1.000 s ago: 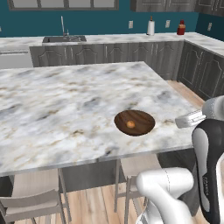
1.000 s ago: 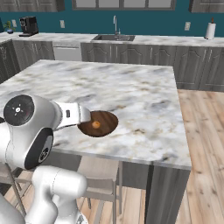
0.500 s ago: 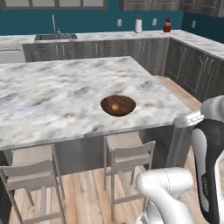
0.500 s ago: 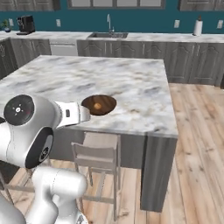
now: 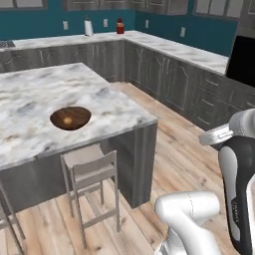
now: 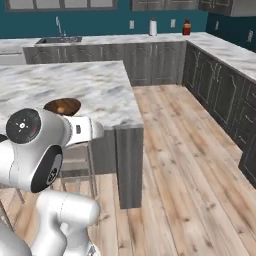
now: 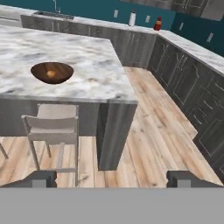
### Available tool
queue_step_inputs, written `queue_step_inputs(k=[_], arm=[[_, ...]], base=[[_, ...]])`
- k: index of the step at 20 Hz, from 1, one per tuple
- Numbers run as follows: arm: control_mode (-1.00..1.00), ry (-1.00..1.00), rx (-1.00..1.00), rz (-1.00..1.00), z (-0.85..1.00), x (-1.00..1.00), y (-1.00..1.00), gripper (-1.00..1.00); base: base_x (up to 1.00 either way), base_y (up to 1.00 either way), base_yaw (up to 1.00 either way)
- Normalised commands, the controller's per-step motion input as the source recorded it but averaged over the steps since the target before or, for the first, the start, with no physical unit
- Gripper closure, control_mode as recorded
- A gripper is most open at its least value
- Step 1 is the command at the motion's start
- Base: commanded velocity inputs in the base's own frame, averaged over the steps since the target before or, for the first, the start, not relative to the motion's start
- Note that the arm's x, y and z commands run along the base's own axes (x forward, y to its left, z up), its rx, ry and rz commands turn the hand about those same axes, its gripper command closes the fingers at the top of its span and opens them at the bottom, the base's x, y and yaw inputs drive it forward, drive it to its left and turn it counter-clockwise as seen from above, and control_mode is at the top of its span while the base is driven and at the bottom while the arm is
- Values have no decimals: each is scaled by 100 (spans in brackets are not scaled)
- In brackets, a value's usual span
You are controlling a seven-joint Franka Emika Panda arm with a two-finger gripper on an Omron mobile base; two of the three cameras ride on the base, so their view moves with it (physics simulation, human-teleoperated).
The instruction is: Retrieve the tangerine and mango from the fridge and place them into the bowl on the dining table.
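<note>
The gripper [image 7: 111,179] hangs wide open and empty, its two dark fingertips [image 7: 40,178] spread far apart above the wood floor. Beyond it to the left stands a pale chair [image 7: 53,129] at the dining table [image 7: 94,74]. Farther left on the marble top sits the bowl [image 7: 52,72], holding the tangerine [image 7: 51,74], well apart from the gripper.

Teal walls [image 5: 45,27] rise behind dark grey cabinets [image 6: 160,62] topped in pale marble (an L-shaped run). Light wood plank floor [image 6: 190,165]; a pale chair [image 7: 54,127] stands at the island's edge.
</note>
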Motion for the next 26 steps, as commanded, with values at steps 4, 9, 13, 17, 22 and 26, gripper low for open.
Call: queue_step_inputs(k=[4, 9, 13, 17, 22, 26], arm=[[100, 0, 0, 0, 0, 0, 0, -100], [100, 0, 0, 0, 0, 0, 0, -100], [100, 0, 0, 0, 0, 0, 0, -100], [100, 0, 0, 0, 0, 0, 0, -100], [100, 0, 0, 0, 0, 0, 0, -100], [100, 0, 0, 0, 0, 0, 0, -100]], base=[[3, -39, -55], [20, -44, -52], [14, -54, -57], [17, -50, -57], [31, -36, -55], [46, -11, -50]])
